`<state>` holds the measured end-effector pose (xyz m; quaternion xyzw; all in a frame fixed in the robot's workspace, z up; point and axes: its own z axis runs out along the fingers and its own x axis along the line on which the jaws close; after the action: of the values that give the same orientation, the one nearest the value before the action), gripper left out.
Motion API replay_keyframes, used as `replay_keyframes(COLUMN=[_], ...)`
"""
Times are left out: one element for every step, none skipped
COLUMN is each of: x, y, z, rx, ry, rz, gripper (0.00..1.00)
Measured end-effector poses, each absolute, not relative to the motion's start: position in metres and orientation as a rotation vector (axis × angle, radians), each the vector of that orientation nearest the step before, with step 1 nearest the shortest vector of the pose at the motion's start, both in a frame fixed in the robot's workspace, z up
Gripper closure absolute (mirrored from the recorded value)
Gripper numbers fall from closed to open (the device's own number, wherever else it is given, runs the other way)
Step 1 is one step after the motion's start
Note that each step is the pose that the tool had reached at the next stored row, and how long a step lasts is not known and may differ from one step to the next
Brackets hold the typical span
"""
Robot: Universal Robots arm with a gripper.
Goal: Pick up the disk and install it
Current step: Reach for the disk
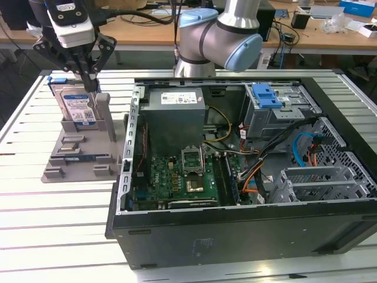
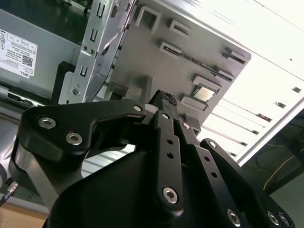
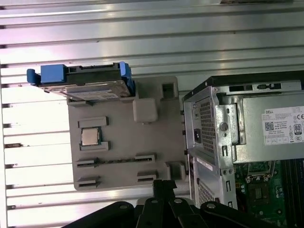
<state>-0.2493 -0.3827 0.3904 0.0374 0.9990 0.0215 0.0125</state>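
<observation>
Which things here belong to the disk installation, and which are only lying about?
Job in hand: disk, gripper, open computer case, grey holder where the disk stands.
Lying about: processor chip, power supply.

The claw (image 1: 92,82), fingers drawn together, hangs near the top edge of the disk (image 1: 76,107), which stands upright below it in a grey holder (image 1: 76,159). The open computer case (image 1: 235,177) lies to the exterior view's right of the claw on the surface (image 1: 35,224).

1 disk (image 1: 76,107), 1 tray (image 1: 75,170), 1 PC case (image 1: 235,236), 1 PSU (image 1: 174,115), 1 CPU (image 3: 89,137).
</observation>
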Motion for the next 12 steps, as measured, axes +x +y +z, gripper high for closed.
replay_keyframes(x=[-0.254, -0.260, -0.263, -0.264, -0.268, -0.270, -0.272, -0.274, -0.277, -0.279, -0.283, -0.286], y=[-0.382, -0.382, -0.382, -0.382, -0.382, -0.381, -0.381, -0.381, -0.381, -0.381, -0.380, -0.380], z=[0.390, 0.390, 0.390, 0.390, 0.390, 0.390, 0.390, 0.390, 0.390, 0.390, 0.390, 0.390], rx=[0.117, 0.117, 0.117, 0.116, 0.116, 0.116, 0.116, 0.117, 0.117, 0.117, 0.117, 0.117], ry=[3.114, 3.114, 3.114, 3.114, 3.114, 3.114, 3.114, 3.114, 3.114, 3.114, 3.114, 3.114], rz=[0.067, 0.067, 0.067, 0.067, 0.067, 0.067, 0.067, 0.067, 0.067, 0.067, 0.067, 0.067], gripper=[0.89, 0.89, 0.89, 0.89, 0.89, 0.89, 0.89, 0.89, 0.89, 0.89, 0.89, 0.89])
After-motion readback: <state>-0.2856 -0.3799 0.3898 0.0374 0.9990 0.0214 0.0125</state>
